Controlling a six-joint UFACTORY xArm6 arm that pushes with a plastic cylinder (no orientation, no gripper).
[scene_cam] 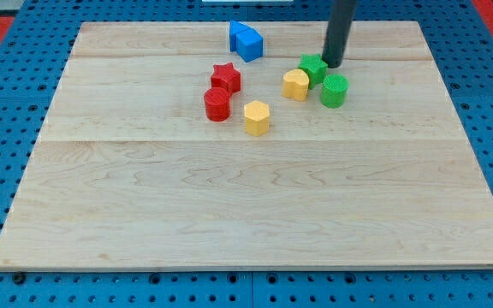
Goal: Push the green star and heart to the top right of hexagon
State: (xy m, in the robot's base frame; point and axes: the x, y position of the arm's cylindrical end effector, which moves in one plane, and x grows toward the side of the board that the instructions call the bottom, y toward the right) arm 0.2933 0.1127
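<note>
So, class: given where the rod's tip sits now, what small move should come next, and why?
Probably a short nudge toward the view's left. My tip sits just right of the green star, which touches the yellow heart. The yellow hexagon lies lower left, so both blocks could go closer to its top right.

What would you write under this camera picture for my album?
My tip sits just right of the green star, with the yellow heart beside the star and the yellow hexagon lower left.
</note>
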